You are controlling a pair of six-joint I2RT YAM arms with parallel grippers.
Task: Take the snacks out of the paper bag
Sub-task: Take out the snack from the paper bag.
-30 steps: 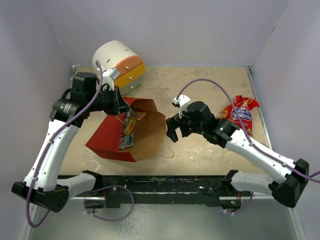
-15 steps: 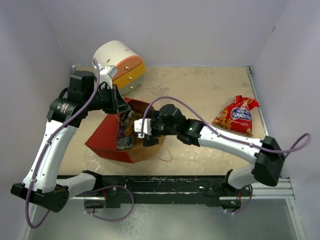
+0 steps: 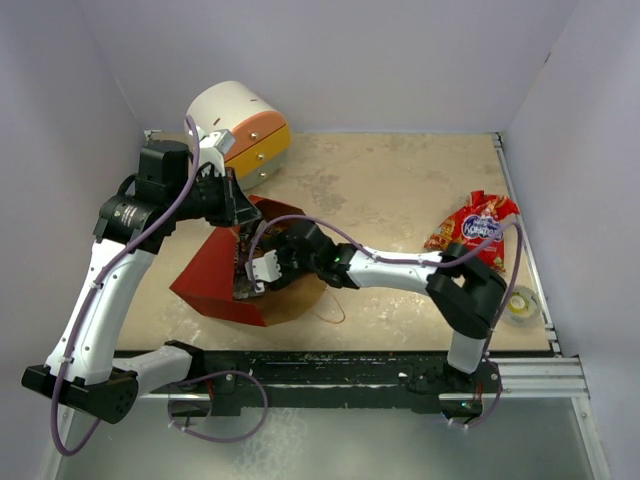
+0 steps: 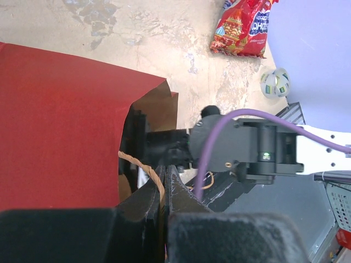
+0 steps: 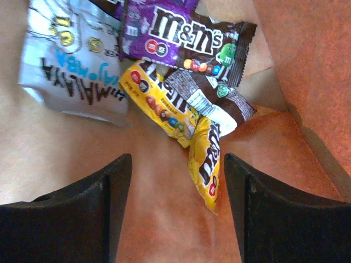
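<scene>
The red paper bag lies on its side, its mouth facing right. My left gripper is shut on the bag's twisted brown handle and holds the top edge up. My right gripper is deep inside the bag and open. A yellow packet lies between its fingers, nearer the right one, touching neither. Behind it lie a second yellow packet, a dark brown one, a purple one and a silvery-white one. A big red snack bag lies on the table at the right.
A white cylindrical drawer unit with orange and yellow drawers stands behind the bag at the back left. A small tape roll sits near the right front corner. The bag's kraft walls close in around my right gripper.
My right arm has swung left from outside the bag mouth and reached into the bag. This uncovered the tape roll. My left gripper keeps its hold on the handle.
</scene>
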